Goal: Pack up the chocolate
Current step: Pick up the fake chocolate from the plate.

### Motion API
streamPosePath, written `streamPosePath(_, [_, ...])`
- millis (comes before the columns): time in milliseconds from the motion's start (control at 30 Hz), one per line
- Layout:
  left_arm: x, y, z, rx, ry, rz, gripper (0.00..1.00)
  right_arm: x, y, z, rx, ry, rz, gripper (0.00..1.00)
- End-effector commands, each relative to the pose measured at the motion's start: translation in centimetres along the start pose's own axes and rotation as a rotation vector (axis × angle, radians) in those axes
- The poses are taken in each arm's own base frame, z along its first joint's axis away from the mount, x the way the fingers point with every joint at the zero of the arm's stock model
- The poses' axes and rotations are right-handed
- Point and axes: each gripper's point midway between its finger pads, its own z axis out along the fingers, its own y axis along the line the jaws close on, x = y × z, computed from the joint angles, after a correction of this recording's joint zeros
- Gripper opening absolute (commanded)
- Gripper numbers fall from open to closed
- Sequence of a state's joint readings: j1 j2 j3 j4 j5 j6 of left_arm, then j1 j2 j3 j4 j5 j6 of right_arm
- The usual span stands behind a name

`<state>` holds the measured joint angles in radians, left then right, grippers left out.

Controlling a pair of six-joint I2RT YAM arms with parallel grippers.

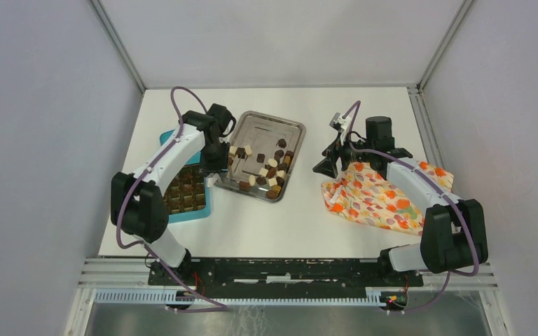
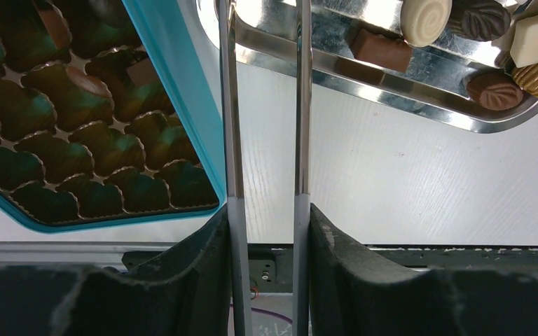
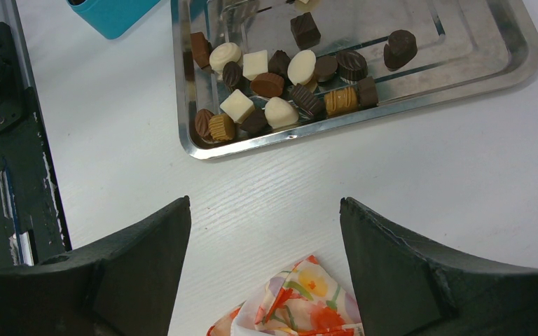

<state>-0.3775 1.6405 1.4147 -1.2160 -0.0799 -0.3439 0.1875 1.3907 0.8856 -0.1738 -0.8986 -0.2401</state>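
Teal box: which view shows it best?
Left wrist: the teal box fills its left side, compartments distinct. Top external shows it small, partly under the left arm; right wrist catches only a corner.

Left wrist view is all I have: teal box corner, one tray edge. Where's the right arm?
Observer: The right gripper hangs over the table, between the steel tray and a floral cloth. Its jaws are wide apart with nothing between them.
Operator: Cloth touching the tray?
Observer: No. It lies crumpled to the tray's right, apart from it, and the right arm passes above it.
Operator: How much chocolate in the tray?
Observer: Well over a dozen pieces of chocolate, dark, mid-brown and white. Most are bunched toward the tray's near end, and the far end is almost bare.
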Motion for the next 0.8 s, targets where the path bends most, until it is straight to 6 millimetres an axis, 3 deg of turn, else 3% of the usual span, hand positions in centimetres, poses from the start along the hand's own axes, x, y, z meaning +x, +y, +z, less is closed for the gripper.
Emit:
streamPosePath(0, [-1.8,-0.2,-0.6,0.002,-0.058,0.044,0.45,-0.3,-0.2,0.1,-0.001,-0.015,-0.026,0.84])
streamPosePath(333, [-1.9,-0.3,-0.2,-0.001,-0.054,0.042,0.39,-0.4,-0.3,0.1,-0.001,-0.015,-0.027,0.84])
streamPosePath(533, [-2.2,-0.4,-0.9,0.006,-0.074,0.029,0.04,-0.4,-0.3,0.1,-0.001,-0.017,-0.028,0.83])
streamPosePath(767, [-1.6,-0.3,-2.4,0.032,-0.11,0.002,0.02,-0.4,-0.2,0.1,-0.003,-0.015,-0.026,0.83])
